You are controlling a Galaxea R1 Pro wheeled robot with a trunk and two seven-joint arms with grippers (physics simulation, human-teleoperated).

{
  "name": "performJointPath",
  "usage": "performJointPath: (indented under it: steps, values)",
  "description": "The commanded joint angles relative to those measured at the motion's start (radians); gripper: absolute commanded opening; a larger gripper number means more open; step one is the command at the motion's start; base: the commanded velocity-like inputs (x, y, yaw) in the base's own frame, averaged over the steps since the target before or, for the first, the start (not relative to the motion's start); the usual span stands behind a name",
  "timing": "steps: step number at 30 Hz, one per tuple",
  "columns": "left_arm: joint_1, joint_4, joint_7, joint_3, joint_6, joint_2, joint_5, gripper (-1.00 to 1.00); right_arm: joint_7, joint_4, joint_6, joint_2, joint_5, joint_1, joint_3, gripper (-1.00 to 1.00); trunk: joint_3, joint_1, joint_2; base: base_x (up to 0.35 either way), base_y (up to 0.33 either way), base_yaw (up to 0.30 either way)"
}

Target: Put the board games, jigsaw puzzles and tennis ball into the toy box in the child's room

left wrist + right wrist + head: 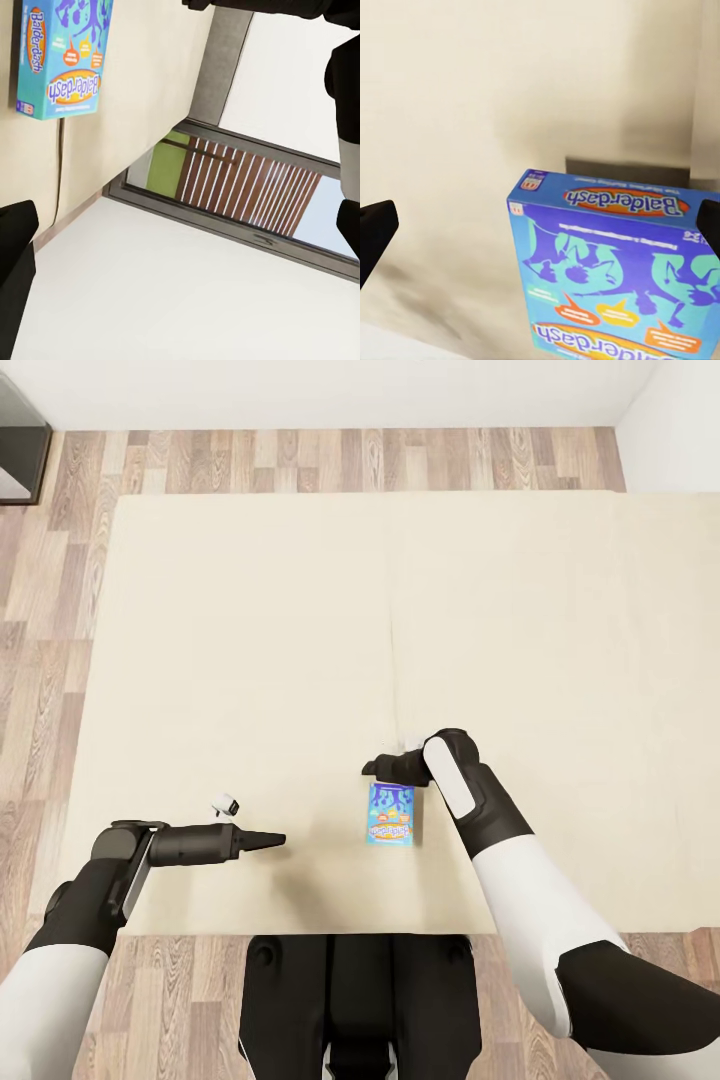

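Left gripper (272, 841) idles near, jaw state unclear; right gripper (392, 764), fingers apart, hovers over blue board game (391, 814) on bed (250, 660), lining up grasp.

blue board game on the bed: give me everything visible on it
The blue board game is a small, thin rectangular box, looking like printed card, with "Balderdash" in an orange oval, purple cartoon figures and orange speech bubbles on its face. It lies flat on the beige mattress, near the robot-side edge, beside the centre seam. The right hand hangs open just above its far end; contact cannot be told. Nothing else touches it.
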Motion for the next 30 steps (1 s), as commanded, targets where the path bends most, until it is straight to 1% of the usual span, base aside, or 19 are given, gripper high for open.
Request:
performJointPath:
  steps: [1,23,30]
  values:
    - [0.0,-0.001,-0.005,0.0,0.011,0.0,-0.004,1.0,-0.01,-0.001,0.002,0.0,-0.01,0.0,0.001,1.0,-0.001,0.001,-0.002,0.0,0.0,0.0]
    - [0.0,-0.001,-0.005,-0.001,0.01,0.0,-0.004,1.0,-0.007,0.003,0.002,0.0,-0.021,0.0,0.001,1.0,-0.001,0.001,-0.002,0.0,0.0,0.0]
    - [0.0,-0.001,-0.005,-0.001,0.01,0.0,-0.004,1.0,-0.002,0.003,0.0,0.0,-0.021,0.023,-0.003,1.0,-0.001,0.001,-0.002,0.0,0.0,0.0]
